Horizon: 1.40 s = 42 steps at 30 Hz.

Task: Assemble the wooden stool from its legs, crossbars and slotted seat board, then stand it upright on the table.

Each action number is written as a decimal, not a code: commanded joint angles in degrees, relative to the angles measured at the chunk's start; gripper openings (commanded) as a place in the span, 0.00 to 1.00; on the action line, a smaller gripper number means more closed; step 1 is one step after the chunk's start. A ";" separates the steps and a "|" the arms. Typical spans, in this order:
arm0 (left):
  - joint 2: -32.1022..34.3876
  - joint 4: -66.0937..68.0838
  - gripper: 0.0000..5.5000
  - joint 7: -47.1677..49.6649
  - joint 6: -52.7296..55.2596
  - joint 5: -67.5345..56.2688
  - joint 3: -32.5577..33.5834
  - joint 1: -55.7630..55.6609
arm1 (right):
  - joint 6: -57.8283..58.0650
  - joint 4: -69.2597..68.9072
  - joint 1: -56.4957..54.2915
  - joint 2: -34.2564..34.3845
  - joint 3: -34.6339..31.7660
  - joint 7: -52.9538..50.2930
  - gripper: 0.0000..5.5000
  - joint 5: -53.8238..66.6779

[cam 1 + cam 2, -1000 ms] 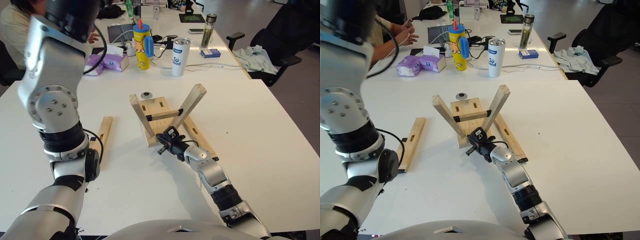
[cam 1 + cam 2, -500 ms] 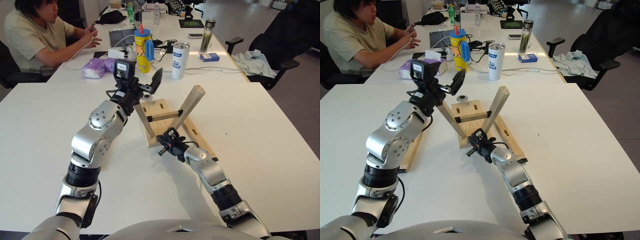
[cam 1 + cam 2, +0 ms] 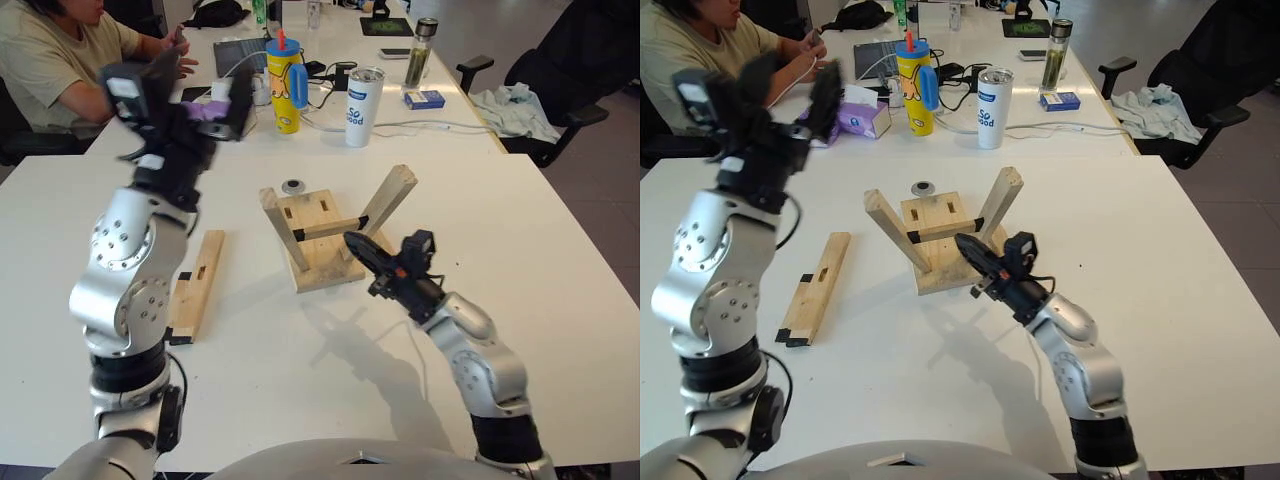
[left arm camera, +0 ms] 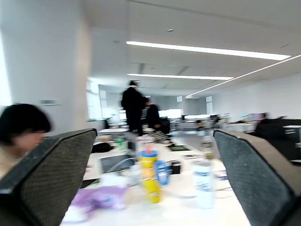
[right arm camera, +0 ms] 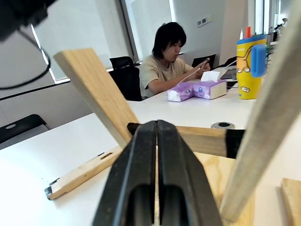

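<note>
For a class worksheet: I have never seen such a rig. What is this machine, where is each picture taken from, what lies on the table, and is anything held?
This is a humanoid robot with two arms, each ending in a two-finger gripper. Two pictures come from cameras in its head, looking down over the white table; the other two come from a camera on each wrist. On the table lies a half-built stool: a seat board with two legs and a crossbar fitted. A loose slotted wooden piece lies to its left. The left gripper is raised, open and empty. The right gripper is shut, empty, close to the stool.
</note>
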 commanded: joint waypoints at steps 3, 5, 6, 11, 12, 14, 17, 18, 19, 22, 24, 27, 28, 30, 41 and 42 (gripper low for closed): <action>0.50 -3.49 0.83 0.60 -0.22 12.77 -8.05 15.62 | -1.78 13.63 -8.21 -7.94 -14.15 -5.33 0.00 -1.82; -0.40 -1.65 0.83 0.59 -1.24 15.84 -10.93 17.07 | -4.46 19.32 -14.56 -7.73 -14.65 -10.40 0.00 -6.24; -0.82 -0.69 0.83 0.66 -1.18 17.12 -11.98 16.92 | -5.14 20.71 -16.90 -7.08 -13.63 -11.53 0.00 -7.75; -2.46 1.88 0.83 -1.51 0.12 20.51 -16.19 14.12 | -6.01 17.55 -20.72 -3.60 -0.86 -8.36 0.00 -12.95; -2.70 3.01 0.83 -2.20 0.10 21.33 -17.60 12.98 | -5.87 15.47 -20.20 -3.31 2.77 -6.63 0.00 -13.79; -3.44 5.66 0.83 -3.09 -0.22 22.79 -19.47 10.84 | -4.15 12.32 -18.57 -2.49 7.72 -5.09 0.00 -14.35; -3.80 8.75 0.83 -3.88 -0.04 24.60 -19.65 9.63 | -1.39 10.95 -16.26 -2.62 9.01 -5.78 0.00 -14.71; -3.41 9.34 0.83 -3.93 0.24 24.89 -18.22 9.99 | -1.25 12.31 -15.97 -3.23 8.05 -6.66 0.00 -15.53; -2.92 9.87 0.83 -3.92 0.49 24.70 -15.98 10.49 | -0.83 13.88 -15.82 -3.94 7.01 -7.30 0.00 -16.11; 1.00 13.90 0.83 -6.21 -0.76 23.77 -8.91 11.07 | -0.82 17.25 -15.99 -5.34 5.25 -8.56 0.00 -18.38; 7.48 21.04 0.83 -14.89 -2.24 20.97 -5.86 10.96 | -1.75 18.23 -17.26 -4.84 4.77 -8.28 0.00 -18.38; 16.38 28.90 0.83 -33.34 -11.70 14.55 -4.50 11.48 | -3.69 19.91 -19.33 -4.18 4.47 -8.02 0.00 -18.94; 19.57 29.86 0.83 -39.96 -13.73 12.51 -4.54 12.46 | -4.42 20.90 -20.31 -4.02 4.71 -7.55 0.00 -19.11; 24.22 30.23 0.83 -50.91 -13.61 7.83 -4.11 13.93 | -6.22 22.56 -22.22 -3.96 5.52 -6.38 0.00 -19.76; 39.31 18.06 0.83 -75.00 8.27 -6.68 -8.65 23.87 | -1.26 6.97 -21.66 -8.72 19.51 17.91 0.00 -10.95; 39.18 17.98 0.83 -74.72 8.41 -6.27 -9.18 24.51 | 0.73 4.80 -21.16 -9.40 20.35 18.41 0.00 -10.30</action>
